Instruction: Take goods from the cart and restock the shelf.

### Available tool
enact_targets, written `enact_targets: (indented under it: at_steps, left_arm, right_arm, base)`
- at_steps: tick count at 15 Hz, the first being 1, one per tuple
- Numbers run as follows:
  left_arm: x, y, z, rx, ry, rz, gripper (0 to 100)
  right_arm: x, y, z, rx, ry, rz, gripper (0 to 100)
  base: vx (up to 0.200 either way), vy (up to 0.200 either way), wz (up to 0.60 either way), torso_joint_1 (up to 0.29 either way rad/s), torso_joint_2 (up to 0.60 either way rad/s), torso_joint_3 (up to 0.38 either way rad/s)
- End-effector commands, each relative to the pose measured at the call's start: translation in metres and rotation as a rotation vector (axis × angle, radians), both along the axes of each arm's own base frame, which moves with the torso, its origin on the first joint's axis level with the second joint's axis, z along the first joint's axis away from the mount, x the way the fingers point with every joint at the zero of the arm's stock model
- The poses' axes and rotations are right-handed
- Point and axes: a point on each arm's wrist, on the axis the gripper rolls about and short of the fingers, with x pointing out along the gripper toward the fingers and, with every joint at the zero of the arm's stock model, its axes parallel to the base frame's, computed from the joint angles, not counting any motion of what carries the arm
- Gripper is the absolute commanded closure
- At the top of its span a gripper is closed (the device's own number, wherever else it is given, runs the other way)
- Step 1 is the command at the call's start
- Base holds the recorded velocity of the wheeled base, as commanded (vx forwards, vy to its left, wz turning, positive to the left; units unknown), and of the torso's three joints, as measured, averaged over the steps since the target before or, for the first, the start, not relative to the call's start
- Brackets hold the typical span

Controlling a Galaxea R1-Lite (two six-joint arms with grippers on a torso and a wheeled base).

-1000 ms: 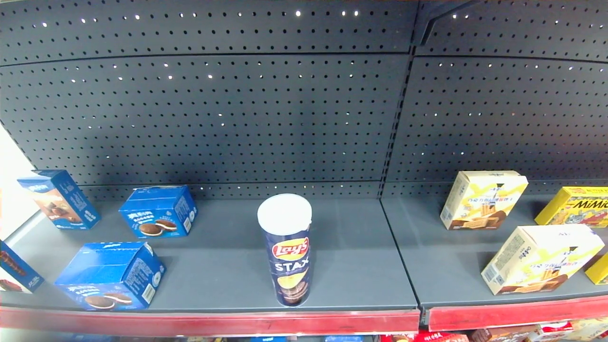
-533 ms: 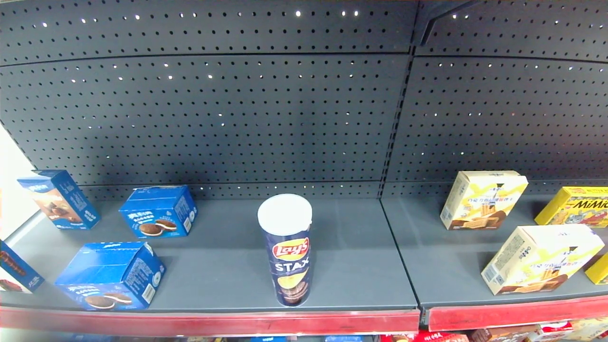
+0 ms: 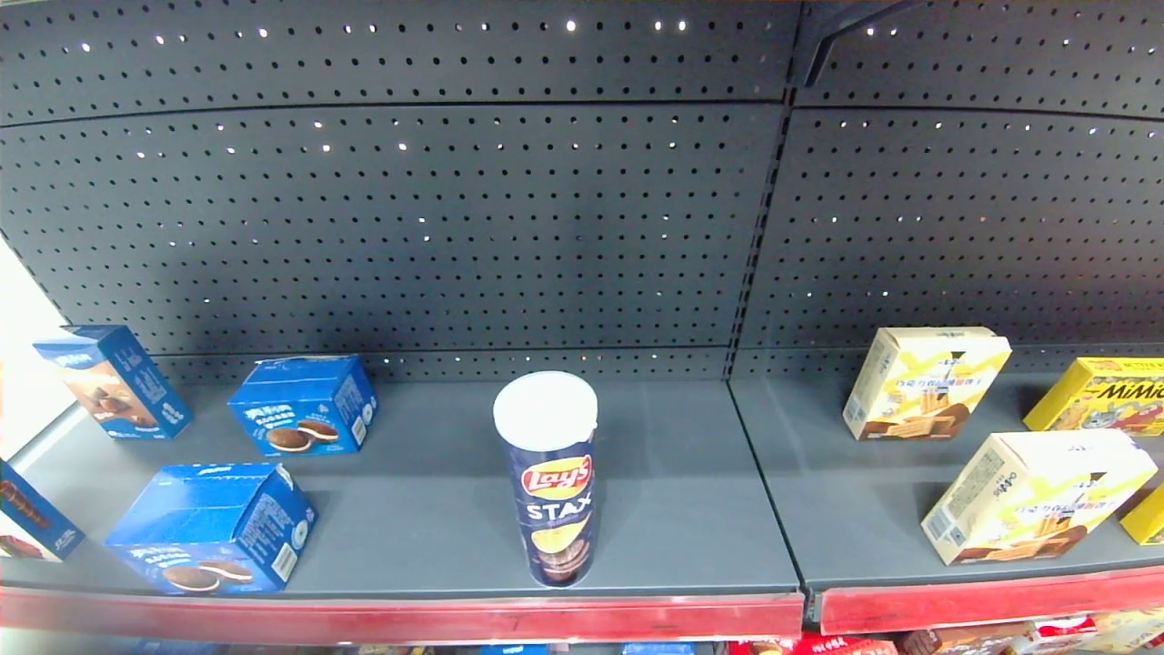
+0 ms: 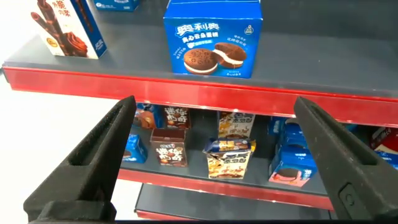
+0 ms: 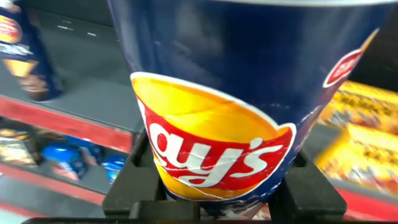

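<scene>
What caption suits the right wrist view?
Right gripper clamps a blue chip can; another can stands on the shelf beyond.

Free shelf [image 3: 673, 496] room beside upright can [image 3: 548, 482]

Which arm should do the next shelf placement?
Right. The right pincer is shut on a chips can, with the shelf ahead of it. The left pincer is open and holds nothing.

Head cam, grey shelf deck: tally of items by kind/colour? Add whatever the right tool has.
blue boxes: 4
cream boxes: 2
yellow boxes: 2
shelf chip can: 1
held chip can in right tool: 1
Total: 10
</scene>
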Motion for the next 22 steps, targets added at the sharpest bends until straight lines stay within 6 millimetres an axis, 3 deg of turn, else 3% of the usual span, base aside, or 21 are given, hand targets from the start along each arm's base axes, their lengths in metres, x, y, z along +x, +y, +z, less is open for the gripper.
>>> enact_targets:
  at_steps: [1, 3, 9, 13, 22]
  left_arm:
    - [0.0, 0.0, 0.0, -0.001, 0.005, 0.001, 0]
    - [0.0, 0.0, 0.0, -0.001, 0.005, 0.001, 0]
    - [0.0, 0.0, 0.0, -0.001, 0.005, 0.001, 0]
    - [0.0, 0.0, 0.0, -0.001, 0.005, 0.001, 0]
    - [0.0, 0.0, 0.0, -0.001, 0.005, 0.001, 0]
  right_arm:
    - [0.012, -0.001, 0.011, 0.0, 0.04, 0.066, 100]
    - [0.021, 0.0, 0.017, 0.009, 0.04, 0.103, 100]
    - [0.083, 0.019, 0.029, 0.093, 0.119, 0.306, 100]
    - [0.098, 0.041, 0.029, 0.114, 0.118, 0.495, 100]
    - [0.192, 0.089, 0.009, 0.104, 0.178, 0.429, 100]
  base:
    - [0.0, 0.0, 0.0, 0.0, 0.0, 0.0]
    - [0.0, 0.0, 0.0, 0.0, 0.0, 0.0]
    - [0.0, 0.0, 0.0, 0.0, 0.0, 0.0]
    - [0.0, 0.0, 0.0, 0.0, 0.0, 0.0]
    - [0.0, 0.0, 0.0, 0.0, 0.0, 0.0]
